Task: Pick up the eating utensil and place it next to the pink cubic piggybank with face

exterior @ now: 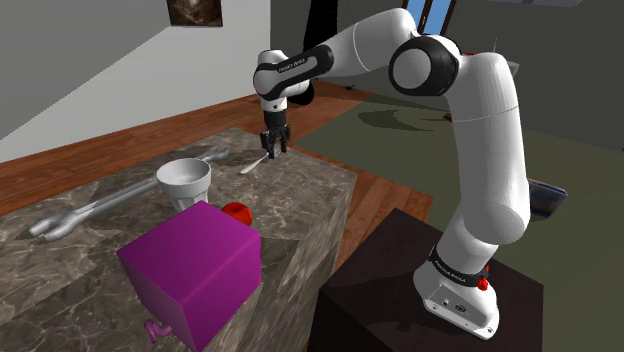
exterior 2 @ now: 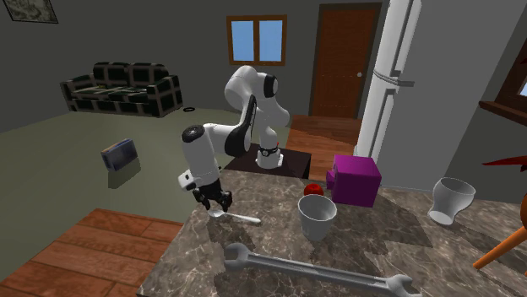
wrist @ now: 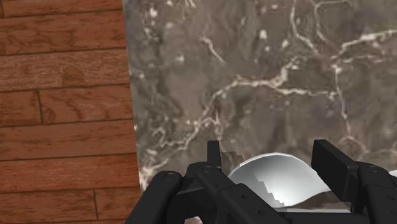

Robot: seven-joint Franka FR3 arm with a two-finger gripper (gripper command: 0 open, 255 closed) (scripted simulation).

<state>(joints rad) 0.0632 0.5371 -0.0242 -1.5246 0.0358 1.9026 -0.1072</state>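
Observation:
A silver spoon [exterior: 254, 164] lies flat on the marble counter [exterior: 305, 195] close to its far edge. My gripper [exterior: 273, 150] is down over the spoon's bowl, fingers pointing at the counter. In the wrist view the rounded bowl [wrist: 280, 181] sits between the two black fingers [wrist: 215, 158], which stand apart with a thin gap on one side. The second exterior view has the gripper [exterior 2: 214, 205] at the spoon's [exterior 2: 239, 218] bowl end. A magenta cube piggybank [exterior: 195, 265] [exterior 2: 355, 177] stands at the counter's other end, well away from the spoon.
A white cup [exterior: 185, 182] [exterior 2: 317, 216] and a small red object [exterior: 237, 211] sit between spoon and piggybank. A long grey wrench [exterior: 100, 208] [exterior 2: 321, 268] lies along the counter. A second white cup [exterior 2: 450, 200] stands farther off. Wooden floor [wrist: 63, 108] borders the counter edge.

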